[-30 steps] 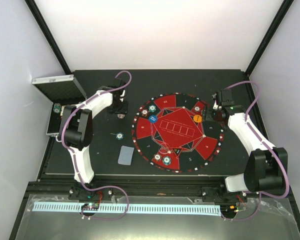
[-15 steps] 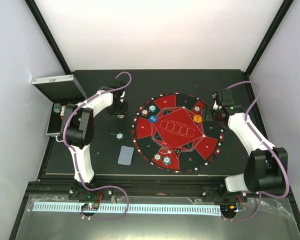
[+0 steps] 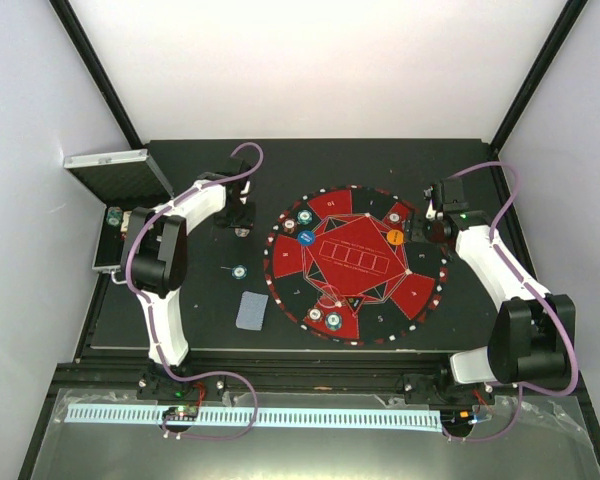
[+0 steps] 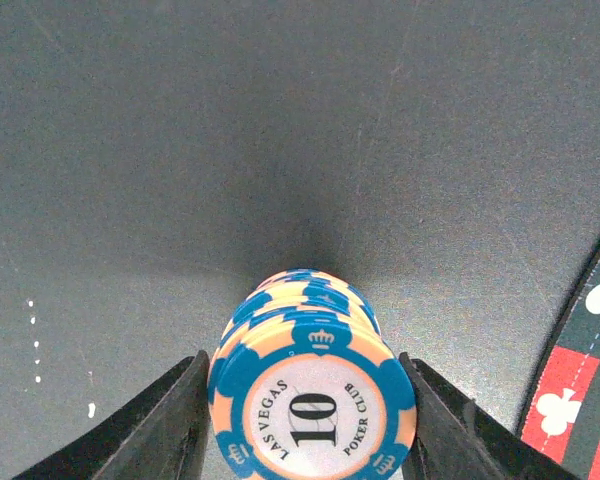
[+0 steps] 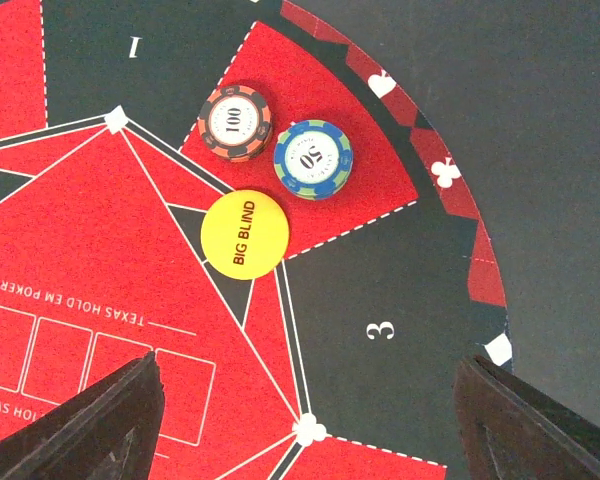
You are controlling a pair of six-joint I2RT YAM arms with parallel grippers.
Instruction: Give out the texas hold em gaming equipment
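1. The left jaws are low over the table [image 3: 205,300], with one finger [image 4: 170,430] against each side of a stack of blue chips [image 4: 310,405] marked 10. They look clamped on it. The stack appears to rest on the table surface.
2. That stack stands on bare table, off the mat [image 3: 358,265], near its far-left rim but apart from it. From above it sits under the wrist of the left arm [image 3: 165,240], between the case [image 3: 120,185] and the mat.
3. The right jaws are wide apart and hold nothing. They hang above the right side of the mat, over a stack of red chips [image 5: 235,121] marked 100. A stack of blue-green chips [image 5: 313,159] marked 50 is just beside it, and a yellow disc [image 5: 244,233] reading BIG BLIND is close by.
4. The step in hand looks like picking up the blue stack to give it to a seat on the mat. Other gear waits off the mat: a small chip stack [image 3: 239,270] and some cards [image 3: 251,310] on the table, and more chips [image 3: 113,215] in the case.
5. The next move likely calls for a straight, steady lift, since the fingers press only the sides of loose chips and the lower ones could slip out. After that, a carry over the rim to a seat without chips, and a flat set-down before the jaws part.
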